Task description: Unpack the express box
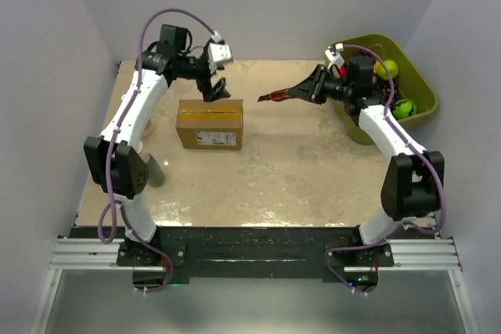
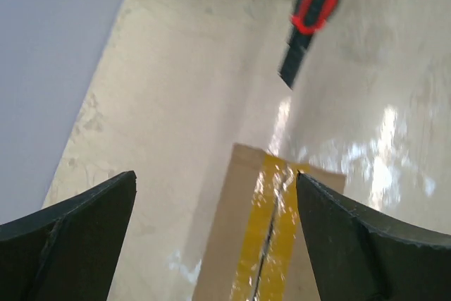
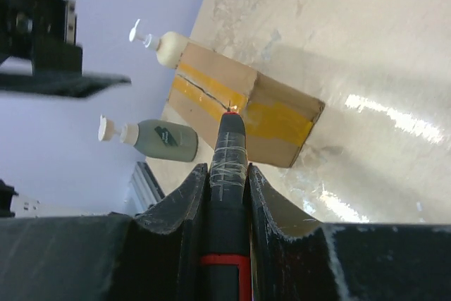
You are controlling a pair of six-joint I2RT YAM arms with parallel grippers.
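The express box is a brown carton with yellow tape along its top seam and a white label on its front side. It also shows in the left wrist view and the right wrist view. My left gripper is open and empty, just above the box's far edge. My right gripper is shut on a black and red utility knife, held above the table to the right of the box, tip toward it. The knife also shows in the left wrist view and the right wrist view.
A green bin holding green and yellow items stands at the back right behind the right arm. A grey-green pump bottle and a cream one stand left of the box. White walls enclose the table.
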